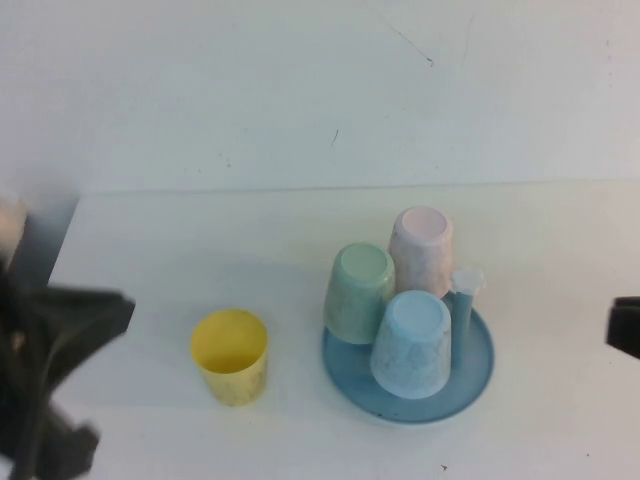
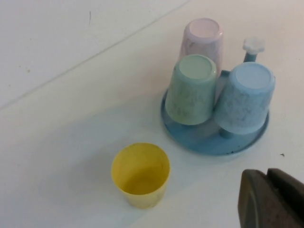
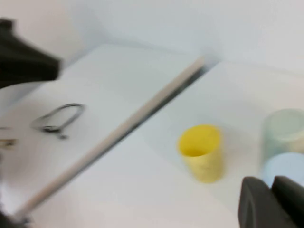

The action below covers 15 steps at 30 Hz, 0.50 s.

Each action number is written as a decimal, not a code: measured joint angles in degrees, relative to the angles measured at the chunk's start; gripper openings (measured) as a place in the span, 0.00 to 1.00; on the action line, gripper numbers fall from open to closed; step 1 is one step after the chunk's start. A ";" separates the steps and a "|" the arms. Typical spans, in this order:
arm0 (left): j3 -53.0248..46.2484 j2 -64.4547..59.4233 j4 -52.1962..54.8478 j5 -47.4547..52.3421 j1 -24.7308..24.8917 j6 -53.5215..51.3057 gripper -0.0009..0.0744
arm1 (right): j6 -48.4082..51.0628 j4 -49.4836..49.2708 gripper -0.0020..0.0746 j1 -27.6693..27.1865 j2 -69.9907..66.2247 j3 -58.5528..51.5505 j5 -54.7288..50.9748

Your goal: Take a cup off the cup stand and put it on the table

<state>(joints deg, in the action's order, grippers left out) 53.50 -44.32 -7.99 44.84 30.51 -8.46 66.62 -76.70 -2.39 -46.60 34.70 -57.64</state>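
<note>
Left gripper (image 1: 50, 370) sits at the far left edge of the tabletop (image 1: 180, 250), dark and blurred; cannot tell how its jaws stand, nothing visibly held. Yellow cup (image 1: 230, 355) stands upright on the tabletop, mouth up, long axis vertical, wider at the rim than the base. It is clear of the left gripper, apart to its right, not between any jaws. Just right of the cup, apart from it, is the cup stand (image 1: 478, 372), round blue base. On the stand, upside down: mint green cup (image 1: 358, 292) nearest the yellow cup, light blue cup (image 1: 412, 343) at the front, pink cup (image 1: 421, 250) at the back. One bare peg (image 1: 464, 310) stands upright on the stand's right side. Nothing lies between the yellow cup and the left gripper. Right gripper (image 1: 624, 326) shows only as a dark sliver at the far right edge, well apart from the cup, beyond the stand; its jaws cannot be told.
</note>
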 joint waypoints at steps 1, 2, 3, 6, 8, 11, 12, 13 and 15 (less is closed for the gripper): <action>-2.44 2.62 -0.87 -0.98 0.00 0.04 0.02 | -1.23 1.91 0.10 0.00 2.50 -0.05 2.01; -4.90 5.25 -1.77 -1.94 0.00 0.04 0.01 | -2.65 3.64 0.10 0.00 4.92 -0.15 3.43; -6.84 7.33 -2.43 -2.79 0.00 0.04 0.01 | -4.16 5.66 0.10 0.00 7.32 -0.14 4.85; -13.32 14.76 -5.21 -6.12 0.00 0.04 0.01 | -8.21 10.97 0.10 0.00 12.97 -0.14 7.19; -17.47 19.74 -7.22 -8.92 0.00 0.04 0.01 | -10.38 13.14 0.10 0.00 15.62 -0.14 7.72; -22.68 26.50 -9.86 -11.27 0.00 0.04 0.01 | -12.82 15.58 0.10 0.00 18.08 -0.14 7.21; -23.84 28.17 -10.37 -11.54 0.00 0.04 0.01 | -13.20 16.10 0.10 0.00 18.31 -0.14 6.53; -25.09 30.16 -10.66 -11.64 0.00 0.04 0.01 | -13.33 16.45 0.10 0.00 18.39 -0.14 5.62; -27.12 33.56 -11.24 -11.64 0.00 0.13 0.01 | -13.52 16.68 0.10 0.00 18.39 -0.18 3.87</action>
<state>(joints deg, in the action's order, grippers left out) 26.37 -10.75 -19.23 33.21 30.51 -8.33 53.10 -60.02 -2.39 -28.21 34.52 -53.76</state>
